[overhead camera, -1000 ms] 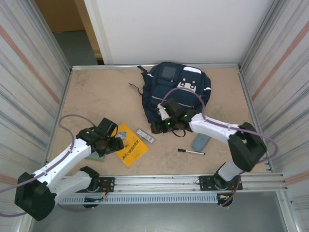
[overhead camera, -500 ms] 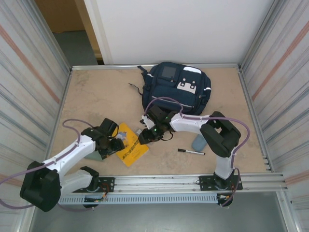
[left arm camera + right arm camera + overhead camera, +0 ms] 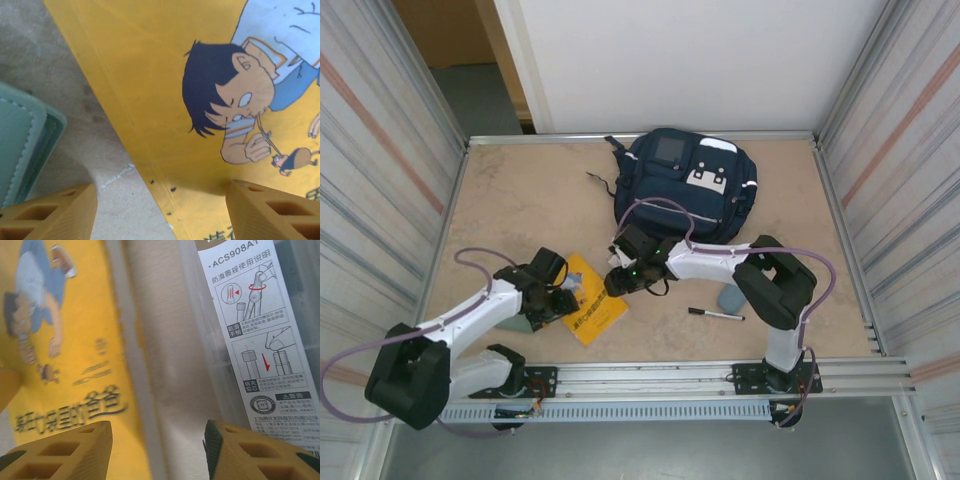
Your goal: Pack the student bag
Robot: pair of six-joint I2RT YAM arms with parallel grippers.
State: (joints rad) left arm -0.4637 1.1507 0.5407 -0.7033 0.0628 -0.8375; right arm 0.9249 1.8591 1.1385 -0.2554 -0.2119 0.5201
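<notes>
While the student bag (image 3: 685, 185) lies at twelve o'clock on the table, the left gripper (image 3: 160, 210) hangs wide and empty astride the yellow booklet's (image 3: 150, 100) edge at seven. The right gripper (image 3: 155, 447) has swung off the bag's front to the clear packet (image 3: 250, 340) at the booklet's one-o'clock corner, jaws half apart, empty. Pickup likely next; packing barely begun.

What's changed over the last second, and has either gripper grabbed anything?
The right gripper swung left, away from the navy-blue fabric backpack, to hover open beside the clear plastic box with a printed label; nothing held. The left gripper, also open, barely shifted at the edge of the yellow picture book. Backpack, book and black pen stayed put.
</notes>
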